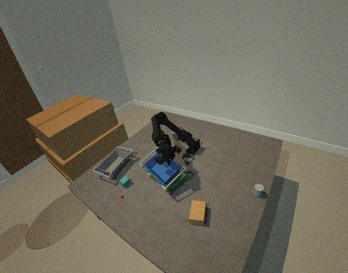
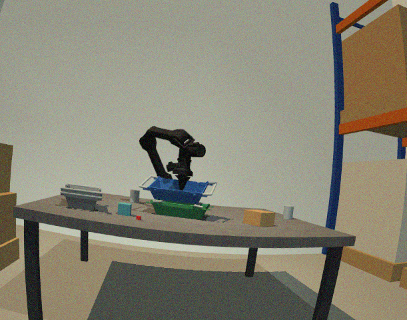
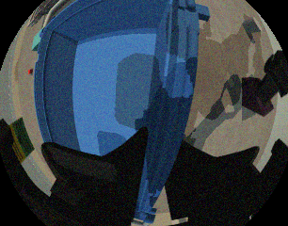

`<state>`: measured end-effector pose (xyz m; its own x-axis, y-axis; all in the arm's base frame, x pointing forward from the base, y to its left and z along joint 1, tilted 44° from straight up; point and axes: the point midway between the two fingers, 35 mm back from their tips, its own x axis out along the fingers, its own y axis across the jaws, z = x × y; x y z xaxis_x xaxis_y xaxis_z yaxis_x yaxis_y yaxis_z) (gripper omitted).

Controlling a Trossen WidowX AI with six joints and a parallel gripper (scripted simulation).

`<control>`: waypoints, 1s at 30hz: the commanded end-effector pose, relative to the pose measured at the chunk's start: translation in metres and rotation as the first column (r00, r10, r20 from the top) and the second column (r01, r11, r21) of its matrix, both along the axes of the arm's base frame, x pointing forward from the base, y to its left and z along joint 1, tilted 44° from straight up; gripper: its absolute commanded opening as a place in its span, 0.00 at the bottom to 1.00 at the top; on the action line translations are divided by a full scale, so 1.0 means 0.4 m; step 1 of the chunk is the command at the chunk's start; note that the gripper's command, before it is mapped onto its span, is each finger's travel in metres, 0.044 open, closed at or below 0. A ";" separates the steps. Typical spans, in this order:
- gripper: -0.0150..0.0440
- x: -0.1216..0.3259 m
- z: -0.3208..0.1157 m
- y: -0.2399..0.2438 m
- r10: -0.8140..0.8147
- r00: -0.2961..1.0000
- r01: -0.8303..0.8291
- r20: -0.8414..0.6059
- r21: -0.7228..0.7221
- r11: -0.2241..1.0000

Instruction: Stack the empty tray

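The green tray (image 1: 178,183) (image 2: 179,211) stands on the table. Short lengths of its white bars, one bar (image 2: 157,201) at the left and one bar (image 2: 198,205) at the right, show at its top, swung in. My gripper (image 1: 168,162) (image 2: 181,188) (image 3: 152,132) is shut on one long side wall of the empty blue tray (image 1: 160,172) (image 2: 176,197) (image 3: 106,44). The blue tray is right above the green one, roughly level, its bottom close to the bars; contact cannot be told. Its own white bars stick out over its ends. The load is mostly hidden under it.
A grey tray (image 1: 123,166) (image 2: 80,202) with bars stands to the left. Near it are a teal block (image 1: 125,181) (image 2: 124,209) and a small red block (image 1: 121,196) (image 2: 138,217). An orange box (image 1: 197,212) (image 2: 258,218) and a grey cylinder (image 1: 258,190) (image 2: 288,212) stand to the right.
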<state>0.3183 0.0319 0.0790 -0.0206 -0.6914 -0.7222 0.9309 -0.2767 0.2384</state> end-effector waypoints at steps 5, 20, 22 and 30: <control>0.25 -0.014 -0.024 -0.004 -0.006 1.000 0.006 -0.016 0.008 1.000; 0.25 -0.018 -0.040 -0.008 -0.006 1.000 0.006 -0.016 0.008 1.000; 0.25 -0.019 -0.045 -0.010 -0.006 1.000 0.006 -0.016 0.008 1.000; 0.25 -0.020 -0.046 -0.010 -0.006 1.000 0.006 -0.016 0.008 1.000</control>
<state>0.3144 0.0290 0.0651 -0.0174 -0.6903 -0.7233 0.9283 -0.2798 0.2447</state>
